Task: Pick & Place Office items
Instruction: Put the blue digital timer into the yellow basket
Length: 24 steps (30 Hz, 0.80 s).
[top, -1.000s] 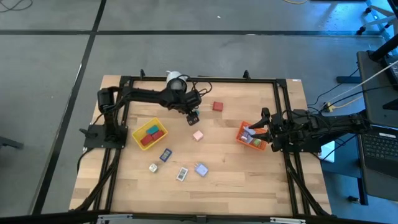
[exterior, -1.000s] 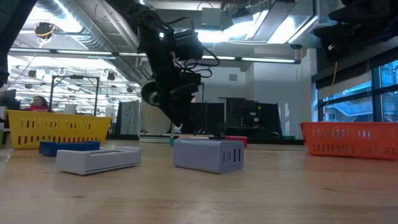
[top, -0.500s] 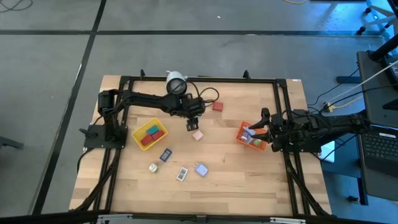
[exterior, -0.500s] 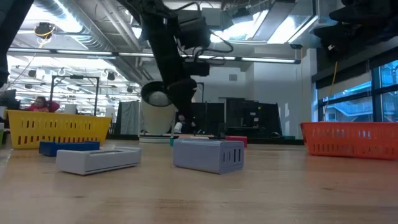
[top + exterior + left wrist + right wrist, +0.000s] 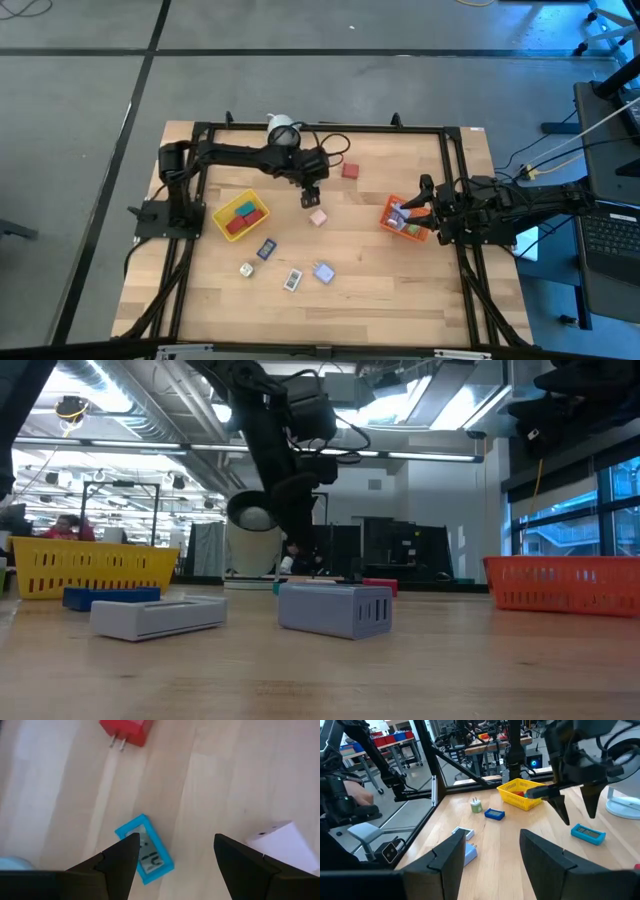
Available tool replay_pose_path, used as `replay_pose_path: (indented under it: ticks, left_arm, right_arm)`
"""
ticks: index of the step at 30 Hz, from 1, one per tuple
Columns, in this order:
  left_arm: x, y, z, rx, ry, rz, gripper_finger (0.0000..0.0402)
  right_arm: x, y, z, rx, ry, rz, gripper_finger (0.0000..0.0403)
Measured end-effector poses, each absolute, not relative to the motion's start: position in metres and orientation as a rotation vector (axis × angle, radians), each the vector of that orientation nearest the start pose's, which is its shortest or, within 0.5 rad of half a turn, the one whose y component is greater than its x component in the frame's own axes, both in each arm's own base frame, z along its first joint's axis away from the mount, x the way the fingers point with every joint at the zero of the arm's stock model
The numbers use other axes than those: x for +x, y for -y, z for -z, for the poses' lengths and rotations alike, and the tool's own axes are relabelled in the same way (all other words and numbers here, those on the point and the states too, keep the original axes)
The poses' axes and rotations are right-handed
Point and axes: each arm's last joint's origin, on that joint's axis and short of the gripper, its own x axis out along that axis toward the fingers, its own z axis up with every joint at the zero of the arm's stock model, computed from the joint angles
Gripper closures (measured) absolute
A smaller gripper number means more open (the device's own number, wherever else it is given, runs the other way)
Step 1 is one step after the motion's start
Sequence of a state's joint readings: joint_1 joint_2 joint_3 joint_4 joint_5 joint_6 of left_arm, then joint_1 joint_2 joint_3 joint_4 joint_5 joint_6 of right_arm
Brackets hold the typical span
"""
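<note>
Two trays, two arms and seven loose office items on the counter.
The yellow tray (image 5: 241, 215) at left holds three pieces, red, teal and red; the orange tray (image 5: 404, 221) at right holds a few more. Loose pieces: red plug (image 5: 349, 171) at the far side, teal piece (image 5: 145, 849) under the left gripper (image 5: 309, 198), pink block (image 5: 318, 217) just in front of it, and dark blue (image 5: 266, 249), green-white (image 5: 246, 269), white (image 5: 292, 280) and pale blue (image 5: 324, 272) near. The left gripper's jaws are spread, empty, hovering over the teal piece; compared with a second ago it has moved toward the pink block. The right gripper (image 5: 422, 213) hangs still high above the orange tray, jaws parted.
</note>
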<state>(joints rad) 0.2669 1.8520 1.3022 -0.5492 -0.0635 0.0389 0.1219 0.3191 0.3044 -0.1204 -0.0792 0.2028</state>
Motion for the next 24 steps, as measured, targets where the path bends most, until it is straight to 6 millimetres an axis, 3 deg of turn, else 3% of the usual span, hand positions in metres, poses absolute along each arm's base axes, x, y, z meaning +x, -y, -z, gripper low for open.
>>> replay_pose_path:
  ticks: [13,24]
  left_arm:
    - [0.368,-0.107,-0.16,-0.079,-1.207,-0.296,0.015]
    - [0.367,-0.111,-0.153,-0.049,-1.238,-0.339,0.015]
  right_arm:
    - [0.11,-0.016,-0.23,0.202,-0.15,-0.21,0.0215]
    - [0.11,-0.017,-0.23,0.202,-0.151,-0.214,0.0215]
